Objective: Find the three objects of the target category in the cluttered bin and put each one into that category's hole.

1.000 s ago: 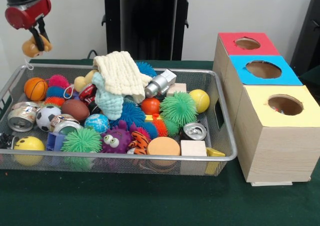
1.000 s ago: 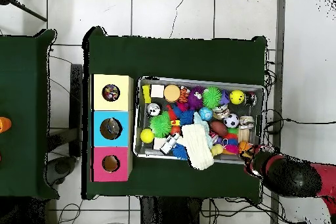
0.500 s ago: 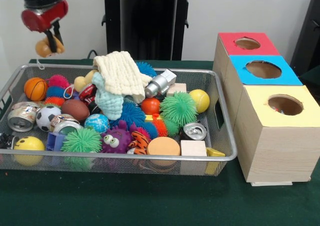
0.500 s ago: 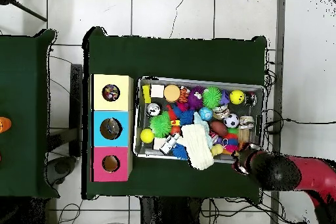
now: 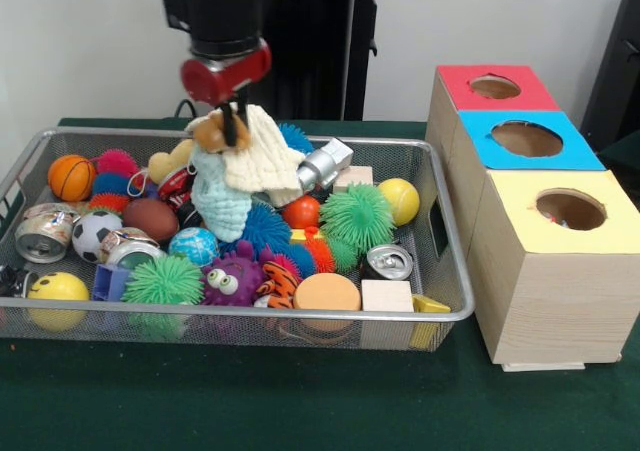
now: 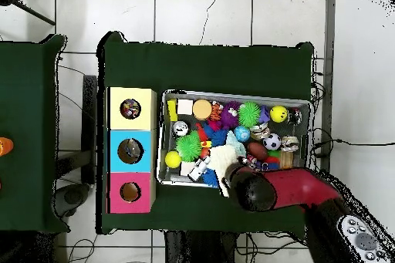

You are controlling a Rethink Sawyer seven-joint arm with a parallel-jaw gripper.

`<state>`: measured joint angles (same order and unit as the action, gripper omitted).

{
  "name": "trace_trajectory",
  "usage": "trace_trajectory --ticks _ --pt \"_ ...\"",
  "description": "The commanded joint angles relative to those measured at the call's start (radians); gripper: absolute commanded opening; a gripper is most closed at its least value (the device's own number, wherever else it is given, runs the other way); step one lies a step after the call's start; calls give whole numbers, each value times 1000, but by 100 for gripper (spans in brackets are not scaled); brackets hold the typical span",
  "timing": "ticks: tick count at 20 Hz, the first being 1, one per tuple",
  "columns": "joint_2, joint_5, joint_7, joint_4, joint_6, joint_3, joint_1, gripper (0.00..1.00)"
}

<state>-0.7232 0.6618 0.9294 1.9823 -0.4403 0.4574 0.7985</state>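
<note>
Hanging above the bin's (image 5: 445, 261) twelve o'clock side, a small tan stuffed toy (image 5: 210, 131) is pinched tight in the gripper (image 5: 233, 131). It looks soft and orange-brown. Under everything lies a green table cloth (image 5: 300, 401), on white floor tiles (image 6: 200, 13).

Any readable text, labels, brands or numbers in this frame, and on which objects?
No readable text anywhere.
Crushed cans: printing, if any, is too blurred to read.
Boxes with red, blue and yellow tops: colour only, no labels.
Yellow ball: a smiley face, no words.
</note>
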Motion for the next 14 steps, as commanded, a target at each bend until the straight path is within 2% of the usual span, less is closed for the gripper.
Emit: trace_trajectory --ticks 1,7,14 --pt "57 -67 437 68 127 -183 -122 0" --pt "71 -59 467 79 180 -235 -179 0" --pt "60 -17 392 104 217 -245 -126 0"
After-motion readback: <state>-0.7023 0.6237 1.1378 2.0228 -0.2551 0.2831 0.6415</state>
